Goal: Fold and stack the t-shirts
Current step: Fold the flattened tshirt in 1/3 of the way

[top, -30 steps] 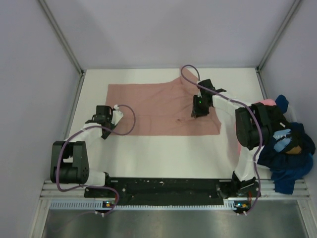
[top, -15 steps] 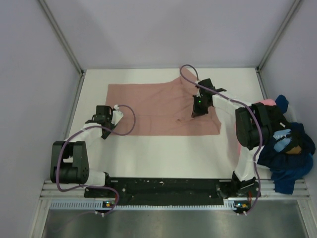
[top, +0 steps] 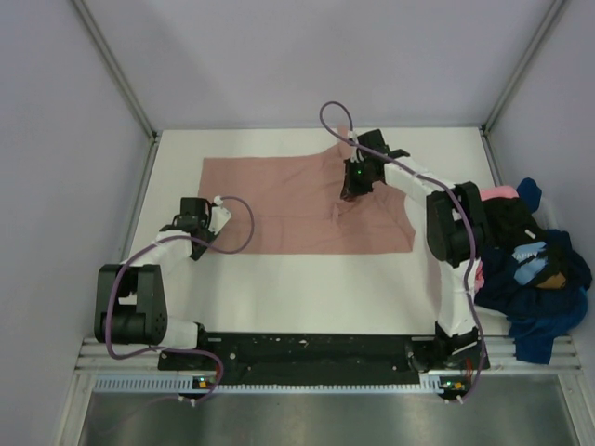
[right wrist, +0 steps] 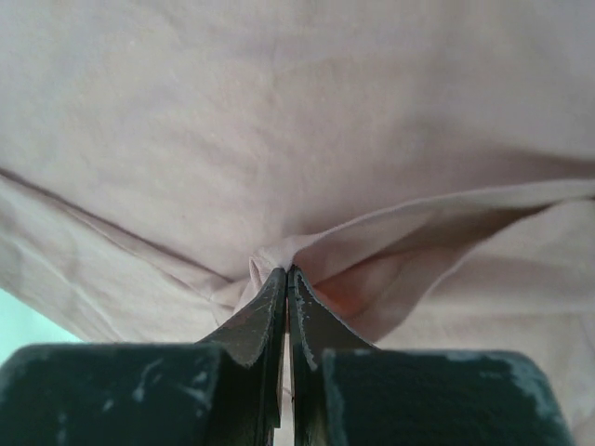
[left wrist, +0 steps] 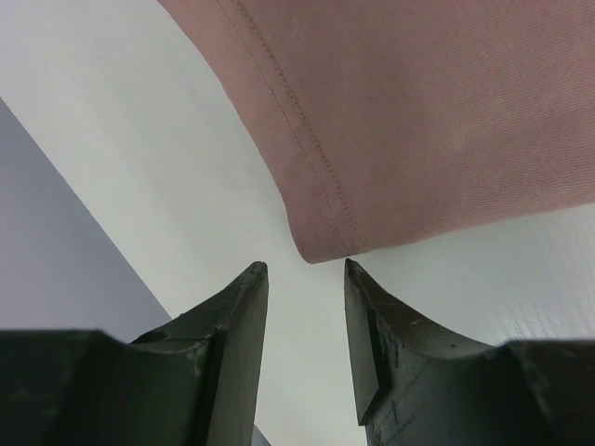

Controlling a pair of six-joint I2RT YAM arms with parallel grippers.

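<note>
A dusty rose-pink t-shirt lies spread across the white table. My right gripper is shut on a pinch of its cloth in the right half and holds it raised, with creases running out from the pinch. My left gripper is open and empty, its fingertips just short of the shirt's near-left hemmed corner. A heap of other t-shirts in navy, black, bright pink and light blue lies at the right edge.
Grey walls and metal posts close in the table on three sides. A purple cable loops over the shirt's left part. The black base rail runs along the near edge.
My right gripper has moved up and to the left with the pinched cloth, pulling the shirt's right part inward. The left arm has not moved.
</note>
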